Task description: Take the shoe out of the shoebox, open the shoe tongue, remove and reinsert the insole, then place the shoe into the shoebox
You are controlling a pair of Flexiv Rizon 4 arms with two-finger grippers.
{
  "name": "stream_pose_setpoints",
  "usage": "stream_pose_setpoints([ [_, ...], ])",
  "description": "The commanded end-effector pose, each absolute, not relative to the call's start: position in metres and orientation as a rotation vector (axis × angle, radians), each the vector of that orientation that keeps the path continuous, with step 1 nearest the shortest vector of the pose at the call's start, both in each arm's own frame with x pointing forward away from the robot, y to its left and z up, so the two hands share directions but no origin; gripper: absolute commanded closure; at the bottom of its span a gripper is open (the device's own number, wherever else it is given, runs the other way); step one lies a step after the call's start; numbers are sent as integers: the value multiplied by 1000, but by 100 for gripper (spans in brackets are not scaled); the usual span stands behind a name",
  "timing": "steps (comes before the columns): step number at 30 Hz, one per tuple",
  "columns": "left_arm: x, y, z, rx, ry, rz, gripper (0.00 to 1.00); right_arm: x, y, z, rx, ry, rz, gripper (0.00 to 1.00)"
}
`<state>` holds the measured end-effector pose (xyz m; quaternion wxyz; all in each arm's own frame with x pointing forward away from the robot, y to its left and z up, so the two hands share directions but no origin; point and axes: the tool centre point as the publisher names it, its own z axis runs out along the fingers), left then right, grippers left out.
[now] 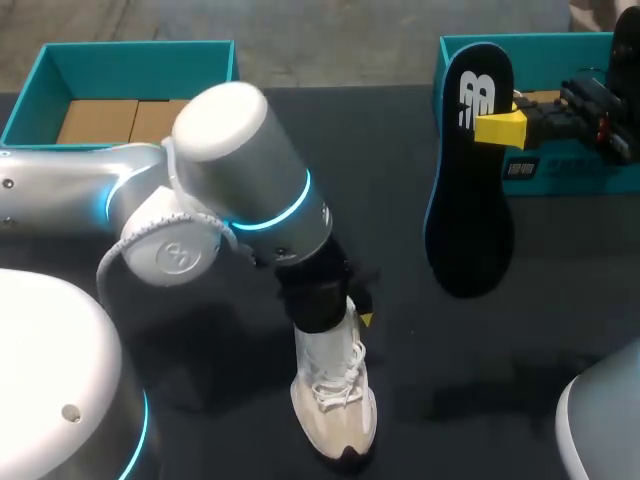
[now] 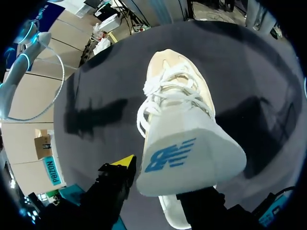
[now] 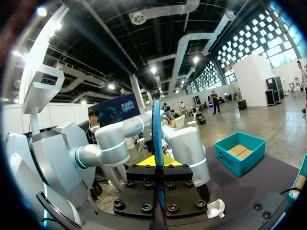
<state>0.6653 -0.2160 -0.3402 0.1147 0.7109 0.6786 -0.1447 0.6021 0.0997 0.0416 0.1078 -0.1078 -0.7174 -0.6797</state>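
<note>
Shoe [image 1: 335, 405] stands on the tabletop [image 1: 560, 330], near middle, right under the left gripper [image 1: 338, 305]; that one is part open, not gripping. Right gripper [image 1: 505, 128] is clamped on the dark insole [image 1: 468, 190], beside the far-right shoebox [image 1: 590, 175]. Left wrist view alone shows the tongue [image 2: 189, 160] (logo facing up); the right wrist view has the insole edge-on.

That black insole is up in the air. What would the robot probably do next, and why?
Probably carry the insole down toward the shoe. The right claw grips it above the table, away from the shoe, while the left claw is part open at the tongue, so the shoe looks nearly ready.
</note>
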Motion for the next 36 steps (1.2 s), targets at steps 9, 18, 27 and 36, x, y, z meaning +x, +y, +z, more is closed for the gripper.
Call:
stream_pose_setpoints([
  [9, 670, -232, -338, 2193, 2072, -336, 47, 605, 102, 41, -317, -2112, -1994, 100],
  [18, 672, -238, -354, 2265, 2156, -245, 47, 605, 102, 41, -317, -2112, -1994, 100],
  [27, 677, -231, -358, 2254, 2216, -243, 53, 605, 102, 41, -317, -2112, -1994, 100],
  [36, 673, -230, -363, 2286, 2239, -142, 82, 605, 102, 41, -317, -2112, -1994, 100],
])
